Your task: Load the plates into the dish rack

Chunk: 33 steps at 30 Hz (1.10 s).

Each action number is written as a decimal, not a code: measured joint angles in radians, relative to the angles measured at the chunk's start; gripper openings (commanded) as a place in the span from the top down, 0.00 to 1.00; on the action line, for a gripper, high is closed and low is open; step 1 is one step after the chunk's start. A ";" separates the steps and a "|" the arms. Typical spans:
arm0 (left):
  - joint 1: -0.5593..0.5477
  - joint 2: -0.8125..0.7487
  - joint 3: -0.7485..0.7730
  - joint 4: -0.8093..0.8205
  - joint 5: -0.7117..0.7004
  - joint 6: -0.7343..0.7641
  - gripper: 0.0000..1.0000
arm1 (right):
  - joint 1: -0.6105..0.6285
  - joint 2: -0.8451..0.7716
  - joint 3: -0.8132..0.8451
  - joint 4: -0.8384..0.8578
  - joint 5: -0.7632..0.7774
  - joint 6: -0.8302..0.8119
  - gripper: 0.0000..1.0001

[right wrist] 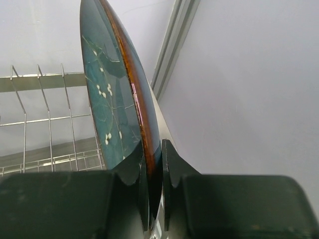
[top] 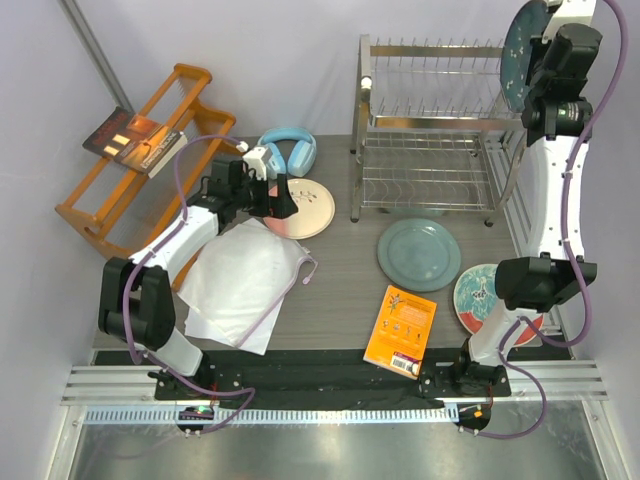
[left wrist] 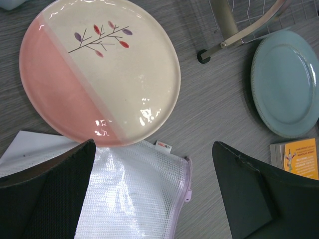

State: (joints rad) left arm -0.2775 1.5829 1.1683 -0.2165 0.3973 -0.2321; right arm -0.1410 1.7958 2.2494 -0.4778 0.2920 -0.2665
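Pinching the teal plate at its rim: right gripper, fingers pressed on both faces. The plate stands upright on edge, raised beside the upper tier of the rack at its 3 o'clock end. Whether it touches the wires, cannot tell. Rack sits at 1 o'clock on the table.

Left gripper has fingers spread wide and holds nothing. It hangs above the near rim of the pink plate and a mesh pouch.

- Pink plate: flat at 10 o'clock.
- Grey plate: flat, just in front of the rack.
- Patterned plate: flat at 4 o'clock, partly hidden by the right arm.
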 measured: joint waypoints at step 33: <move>-0.004 0.026 0.002 0.008 0.046 -0.019 0.00 | 0.055 -0.180 -0.047 0.103 0.029 0.015 0.30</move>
State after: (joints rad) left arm -0.2813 1.6085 1.1702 -0.2085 0.4431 -0.2512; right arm -0.0864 1.6154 2.2028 -0.3748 0.3210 -0.2512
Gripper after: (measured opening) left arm 0.994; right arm 0.706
